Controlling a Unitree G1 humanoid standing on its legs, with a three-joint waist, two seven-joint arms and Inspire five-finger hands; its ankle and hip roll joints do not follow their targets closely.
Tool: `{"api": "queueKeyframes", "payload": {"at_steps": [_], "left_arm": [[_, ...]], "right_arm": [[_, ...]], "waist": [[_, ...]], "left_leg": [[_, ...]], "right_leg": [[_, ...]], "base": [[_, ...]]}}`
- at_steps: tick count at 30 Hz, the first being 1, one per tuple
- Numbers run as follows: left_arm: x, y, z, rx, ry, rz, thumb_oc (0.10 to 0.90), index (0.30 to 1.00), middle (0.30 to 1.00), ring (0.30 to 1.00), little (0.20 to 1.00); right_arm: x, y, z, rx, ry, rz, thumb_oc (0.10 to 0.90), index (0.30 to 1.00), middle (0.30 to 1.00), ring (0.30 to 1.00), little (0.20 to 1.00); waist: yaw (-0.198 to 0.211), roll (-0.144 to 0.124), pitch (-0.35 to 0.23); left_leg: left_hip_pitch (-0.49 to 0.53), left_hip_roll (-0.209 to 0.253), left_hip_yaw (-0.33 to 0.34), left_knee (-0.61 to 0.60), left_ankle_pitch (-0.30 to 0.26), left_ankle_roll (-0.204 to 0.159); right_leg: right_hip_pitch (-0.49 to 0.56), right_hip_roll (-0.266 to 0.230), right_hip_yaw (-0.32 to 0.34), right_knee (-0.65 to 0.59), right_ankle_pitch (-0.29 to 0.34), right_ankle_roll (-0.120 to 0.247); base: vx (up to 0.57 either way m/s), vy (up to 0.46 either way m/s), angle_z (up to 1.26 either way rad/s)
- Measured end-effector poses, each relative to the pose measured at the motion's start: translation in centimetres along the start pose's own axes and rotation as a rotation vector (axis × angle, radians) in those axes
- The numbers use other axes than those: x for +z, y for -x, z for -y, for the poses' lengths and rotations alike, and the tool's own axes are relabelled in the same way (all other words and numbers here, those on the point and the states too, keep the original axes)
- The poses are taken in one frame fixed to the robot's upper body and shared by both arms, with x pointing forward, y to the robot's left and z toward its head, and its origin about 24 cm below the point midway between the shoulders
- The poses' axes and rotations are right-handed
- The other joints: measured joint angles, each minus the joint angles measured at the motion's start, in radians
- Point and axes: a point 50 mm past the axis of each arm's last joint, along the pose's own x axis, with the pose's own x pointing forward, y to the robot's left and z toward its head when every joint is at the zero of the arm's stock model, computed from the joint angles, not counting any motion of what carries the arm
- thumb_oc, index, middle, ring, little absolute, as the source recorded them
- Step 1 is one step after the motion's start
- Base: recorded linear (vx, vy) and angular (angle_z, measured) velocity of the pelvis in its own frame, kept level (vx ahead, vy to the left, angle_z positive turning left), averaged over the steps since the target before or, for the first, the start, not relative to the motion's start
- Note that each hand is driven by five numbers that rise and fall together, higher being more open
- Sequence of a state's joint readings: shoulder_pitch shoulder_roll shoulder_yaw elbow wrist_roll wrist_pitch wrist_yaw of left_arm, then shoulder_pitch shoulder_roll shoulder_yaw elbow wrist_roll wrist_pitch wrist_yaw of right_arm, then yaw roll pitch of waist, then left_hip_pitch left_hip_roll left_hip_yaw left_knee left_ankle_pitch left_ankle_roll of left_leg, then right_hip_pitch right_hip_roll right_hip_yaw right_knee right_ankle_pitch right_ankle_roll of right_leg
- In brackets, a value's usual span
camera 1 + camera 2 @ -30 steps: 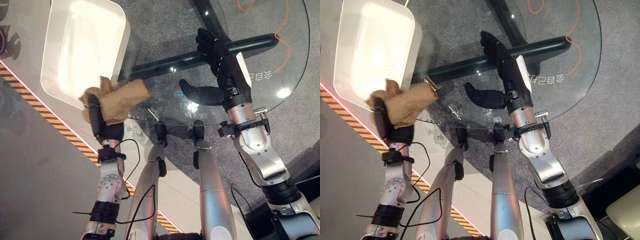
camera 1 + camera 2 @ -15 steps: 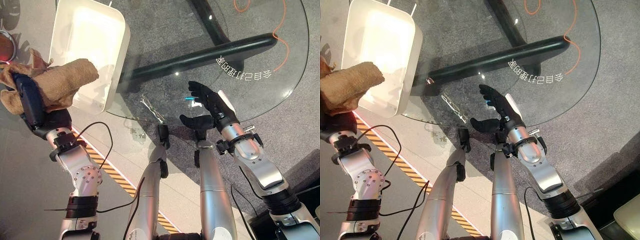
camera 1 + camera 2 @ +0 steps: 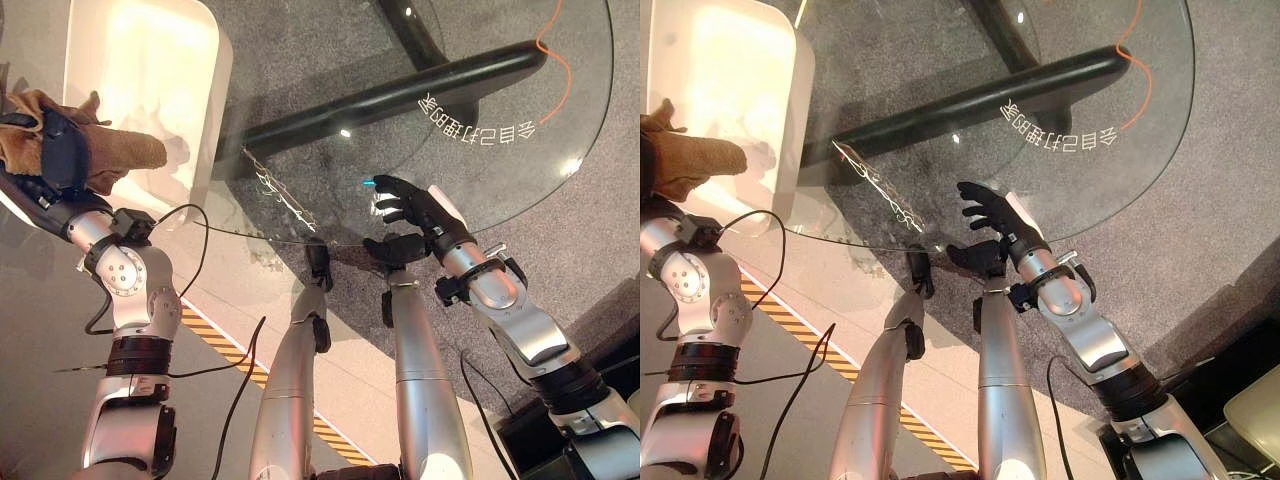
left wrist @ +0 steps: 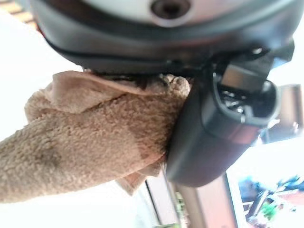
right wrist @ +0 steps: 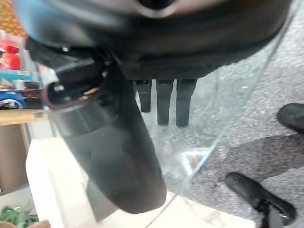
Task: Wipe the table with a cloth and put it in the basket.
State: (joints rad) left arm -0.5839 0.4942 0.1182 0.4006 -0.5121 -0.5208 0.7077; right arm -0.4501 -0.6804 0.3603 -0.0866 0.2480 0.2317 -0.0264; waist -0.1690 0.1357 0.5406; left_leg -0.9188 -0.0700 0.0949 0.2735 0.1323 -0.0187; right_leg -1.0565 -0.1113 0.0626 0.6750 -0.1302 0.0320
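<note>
A round glass table (image 3: 480,150) is seen on a dark frame over grey carpet. A white basket (image 3: 140,70) is placed at its edge, well apart from the right hand (image 3: 410,205), just beyond the left hand (image 3: 55,155).

Tan terry cloth (image 3: 110,152) beside a white basket (image 3: 140,60); clear glass worktop (image 3: 480,160) over speckled grey carpet (image 3: 300,50).

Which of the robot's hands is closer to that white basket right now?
The left. The left hand, gripping the brown cloth, is right at the white basket, over its near rim. The right hand hangs open at the glass table's near edge, well away.
</note>
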Motion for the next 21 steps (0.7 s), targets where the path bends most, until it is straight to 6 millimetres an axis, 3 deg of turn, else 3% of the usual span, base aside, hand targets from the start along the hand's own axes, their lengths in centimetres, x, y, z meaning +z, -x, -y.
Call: {"api": "queueKeyframes", "payload": {"at_steps": [8,15,21], "left_arm": [[-0.5,-1.4,0.9,-0.011,-0.277,0.045,0.100,0.300,0.300,0.300,0.200],[0.0,-3.2,1.2,-0.060,-0.465,0.087,0.100,0.300,0.300,0.300,0.200],[1.0,-4.2,2.9,-0.130,-0.595,0.167,0.100,0.300,0.300,0.300,0.200]], "right_arm": [[1.1,-0.3,0.1,0.036,-0.026,0.066,0.800,0.900,0.900,0.900,0.900],[1.8,-0.6,0.1,0.047,-0.060,0.098,0.800,0.900,0.900,0.900,0.900],[2.5,-0.6,0.9,0.047,-0.077,0.122,0.800,0.900,0.900,0.900,0.900]], "waist": [[-0.010,0.000,0.000],[-0.026,0.000,0.000],[-0.030,0.000,0.000]], "left_leg": [[-0.088,-0.002,-0.012,0.054,-0.005,-0.001],[-0.137,-0.003,-0.023,0.080,-0.015,0.005],[-0.184,-0.003,-0.025,0.114,-0.023,0.003]], "right_leg": [[-0.069,-0.002,-0.007,0.029,0.001,-0.001],[-0.103,-0.002,-0.016,0.041,0.001,-0.001],[-0.142,-0.003,-0.018,0.060,0.001,-0.001]], "base": [[0.04,0.029,0.04],[0.01,0.003,0.00],[0.00,0.000,0.00]]}}
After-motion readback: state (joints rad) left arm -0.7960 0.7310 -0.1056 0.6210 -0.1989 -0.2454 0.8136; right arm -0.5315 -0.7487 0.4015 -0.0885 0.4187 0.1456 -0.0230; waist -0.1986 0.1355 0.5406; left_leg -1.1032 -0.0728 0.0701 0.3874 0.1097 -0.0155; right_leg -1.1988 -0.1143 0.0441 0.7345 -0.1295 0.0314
